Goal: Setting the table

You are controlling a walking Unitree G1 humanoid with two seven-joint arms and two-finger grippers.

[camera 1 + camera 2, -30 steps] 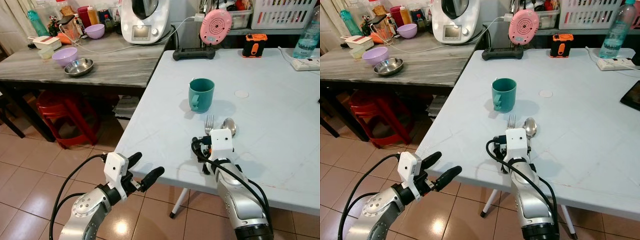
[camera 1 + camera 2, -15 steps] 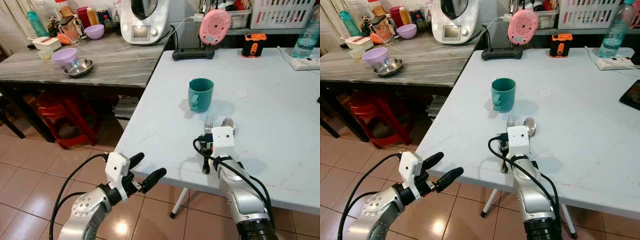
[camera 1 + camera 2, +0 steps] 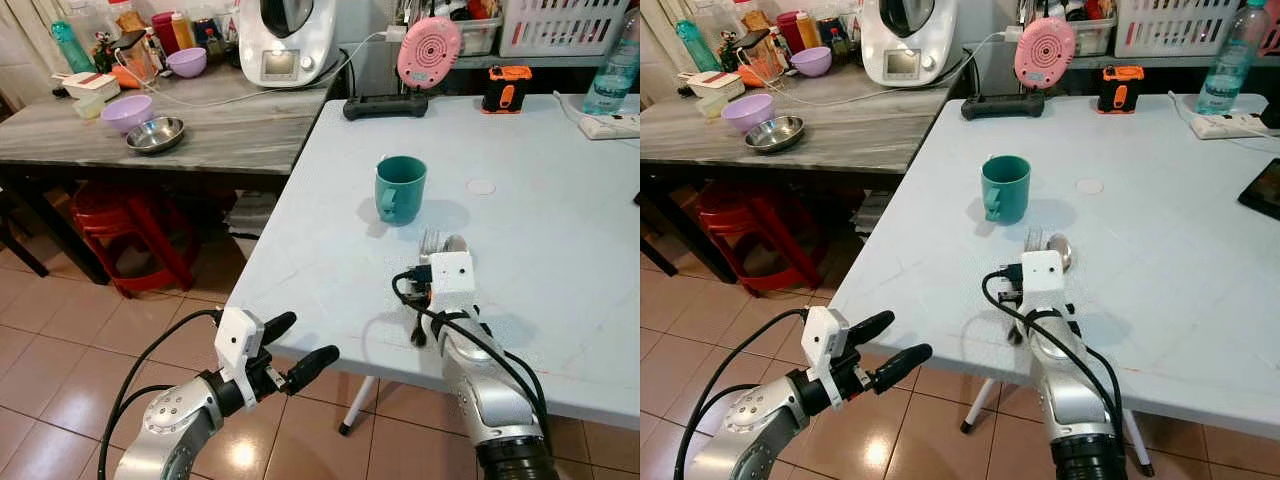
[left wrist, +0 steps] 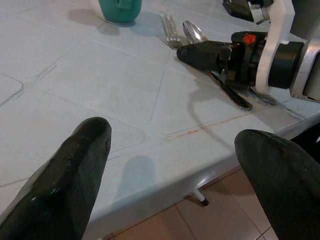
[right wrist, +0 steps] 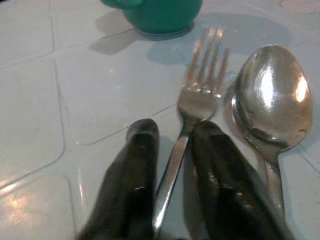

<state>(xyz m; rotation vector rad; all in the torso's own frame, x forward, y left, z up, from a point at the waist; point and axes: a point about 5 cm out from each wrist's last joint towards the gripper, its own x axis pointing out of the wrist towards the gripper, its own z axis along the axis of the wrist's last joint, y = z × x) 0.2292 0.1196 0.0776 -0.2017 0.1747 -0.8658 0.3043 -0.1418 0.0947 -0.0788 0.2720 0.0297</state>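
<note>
Two utensils, the fork (image 5: pixel 197 95) and spoon (image 5: pixel 272 97), are lying side by side near the green mug (image 3: pixel 400 188); the fork's handle is now between the right gripper's (image 5: pixel 172 165) fingers, advanced since earlier, readying a grasp. The left gripper (image 3: pixel 300 345) is being held apart-fingered off the table (image 3: pixel 560 200).

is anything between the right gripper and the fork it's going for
Nothing visible. In the right wrist view the right gripper already has its two black fingers on either side of the silver metal fork handle on the pale blue table. The silver spoon lies just beside it, the green mug beyond the tines.
</note>
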